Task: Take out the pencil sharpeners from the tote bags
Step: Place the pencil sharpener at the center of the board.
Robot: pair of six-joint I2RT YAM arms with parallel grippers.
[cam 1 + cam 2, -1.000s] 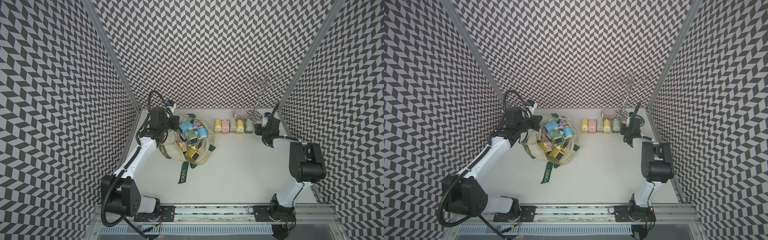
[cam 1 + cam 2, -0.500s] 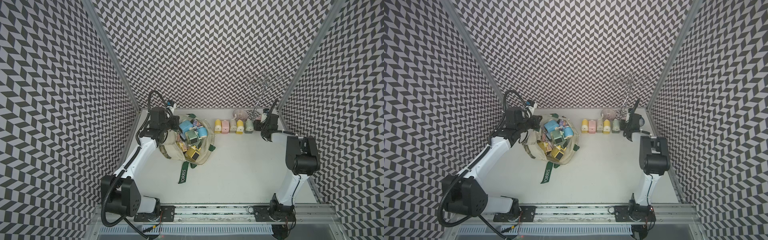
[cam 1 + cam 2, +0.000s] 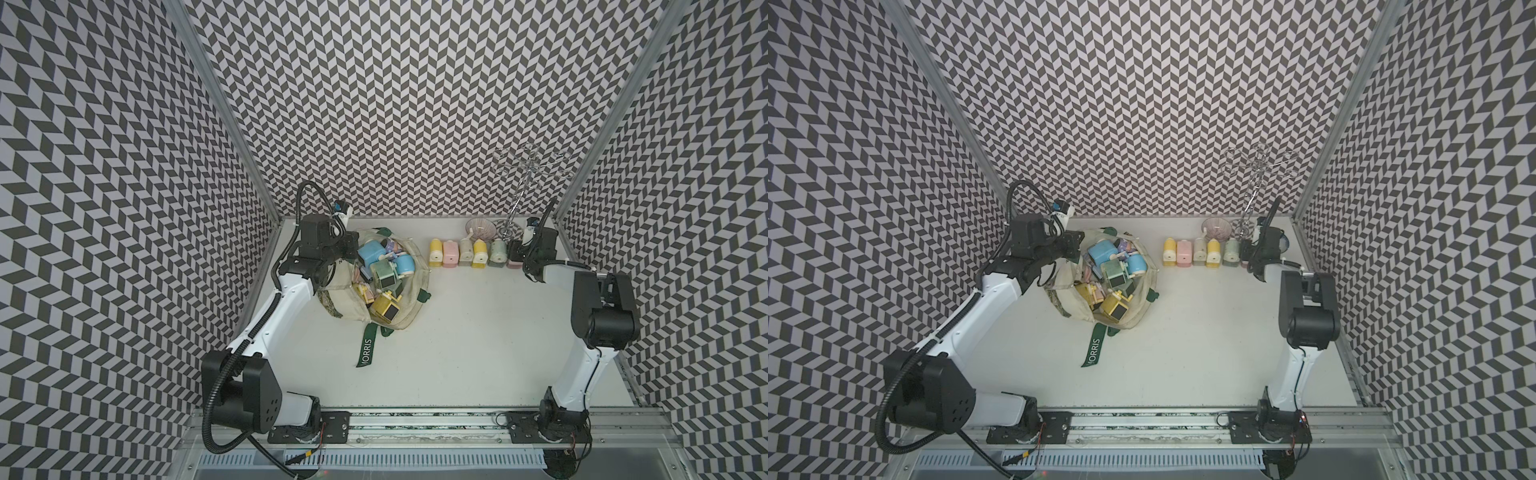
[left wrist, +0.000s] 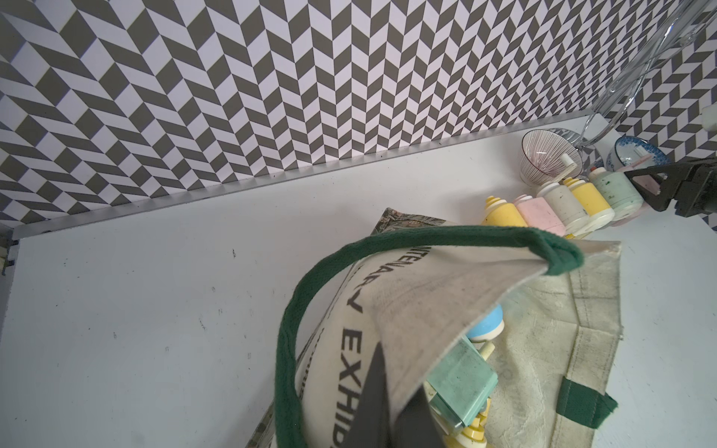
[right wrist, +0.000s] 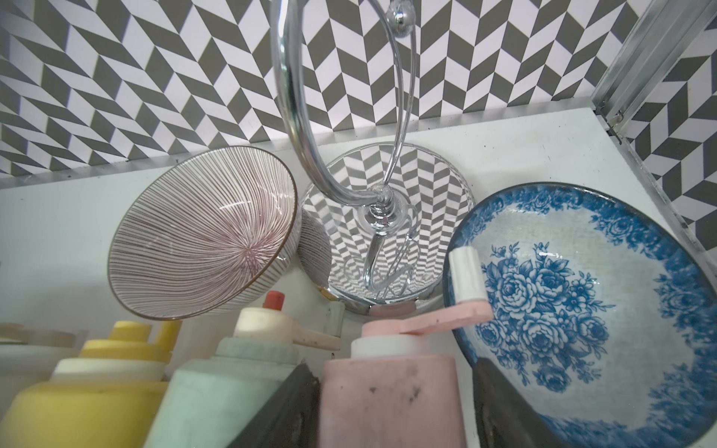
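The cream tote bag [image 3: 345, 303] with dark green straps lies slumped at the back left, its mouth open. Several pencil sharpeners [image 3: 376, 259] in blue, green and yellow fill it. My left gripper [image 4: 395, 380] is shut on the bag's canvas rim and holds it up. More sharpeners stand in a row [image 3: 467, 253] along the back. At the row's right end is a pink sharpener [image 5: 392, 399]. My right gripper [image 5: 395, 372] is open around it, with one finger against its side and the other finger [image 5: 504, 403] a gap away.
A striped bowl [image 5: 201, 232] leans just behind the row. A blue floral bowl [image 5: 582, 310] sits right beside the right gripper. A chrome hook stand [image 5: 384, 217] rises between the bowls in the back right corner. A loose green strap [image 3: 368, 347] trails toward the front.
The right arm has folded in closer to the back right corner, with its gripper staying at the end of the row. Its jaws have widened around the pink sharpener. The left arm and bag have not moved.
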